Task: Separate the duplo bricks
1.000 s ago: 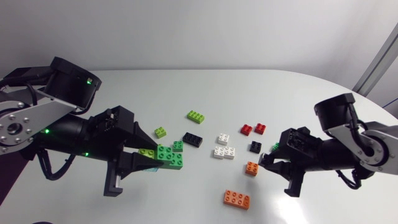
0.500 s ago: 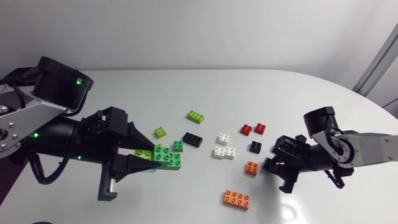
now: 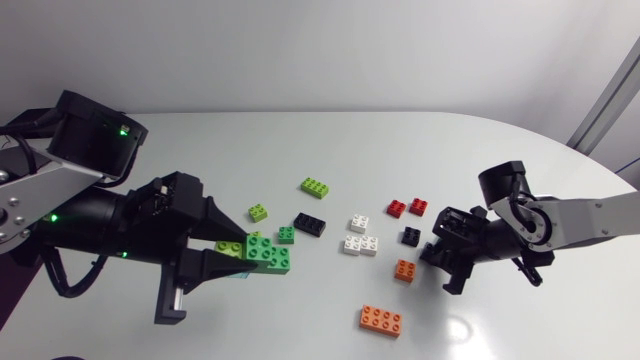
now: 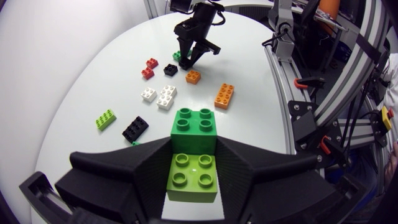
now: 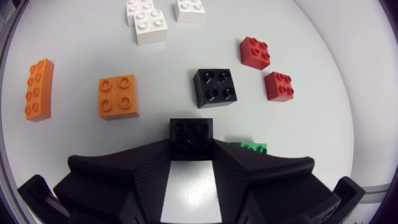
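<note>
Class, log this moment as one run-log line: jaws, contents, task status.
left jaws: shut on joined green-lime bricks | right jaws: shut on black brick | status: pair not yet separated

joined green bricks (image 4: 194, 155), black brick (image 5: 191, 138), both gripped

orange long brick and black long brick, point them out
orange long brick (image 3: 381, 319): head view, middle of its studded top
black long brick (image 3: 310, 224): head view, middle of its studded top
</note>
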Robot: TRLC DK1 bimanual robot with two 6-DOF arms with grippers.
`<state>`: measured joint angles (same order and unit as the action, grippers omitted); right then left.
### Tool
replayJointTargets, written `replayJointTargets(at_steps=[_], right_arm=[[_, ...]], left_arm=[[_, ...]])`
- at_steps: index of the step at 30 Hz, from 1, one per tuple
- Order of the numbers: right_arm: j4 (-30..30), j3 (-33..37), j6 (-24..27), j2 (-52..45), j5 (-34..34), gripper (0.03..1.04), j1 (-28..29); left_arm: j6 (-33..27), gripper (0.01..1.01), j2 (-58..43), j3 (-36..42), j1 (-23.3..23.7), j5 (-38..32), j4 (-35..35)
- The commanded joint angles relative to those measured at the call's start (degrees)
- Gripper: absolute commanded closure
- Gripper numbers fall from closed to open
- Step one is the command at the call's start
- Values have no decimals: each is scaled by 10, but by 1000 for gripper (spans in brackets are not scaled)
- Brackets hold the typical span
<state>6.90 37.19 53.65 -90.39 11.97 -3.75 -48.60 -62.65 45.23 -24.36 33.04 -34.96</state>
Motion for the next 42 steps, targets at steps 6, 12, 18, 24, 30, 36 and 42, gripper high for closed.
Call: replayJointTargets(at_steps=[6, 12, 18, 24, 30, 36, 42], right_arm=[[14, 6, 4, 24, -2, 136, -5], [58, 3, -17, 113, 9, 120, -32], [88, -1, -44, 127, 17, 121, -88], [66, -8, -45, 74, 38, 161, -96], [30, -23, -55, 33, 40, 175, -112], [21, -25, -57, 14, 40, 493, -115], [24, -34, -54, 22, 50, 775, -118]], left_arm=[[-4, 711, 3, -7, 3, 4, -4], [-4, 711, 1, -5, 1, 4, -4], [-3, 711, 2, -8, 0, 4, -4], [-3, 711, 8, -15, 1, 4, -5], [-3, 711, 10, -16, -1, 4, -6], [1, 711, 13, -17, -4, 4, -7], [0, 711, 15, -19, -4, 4, -7]])
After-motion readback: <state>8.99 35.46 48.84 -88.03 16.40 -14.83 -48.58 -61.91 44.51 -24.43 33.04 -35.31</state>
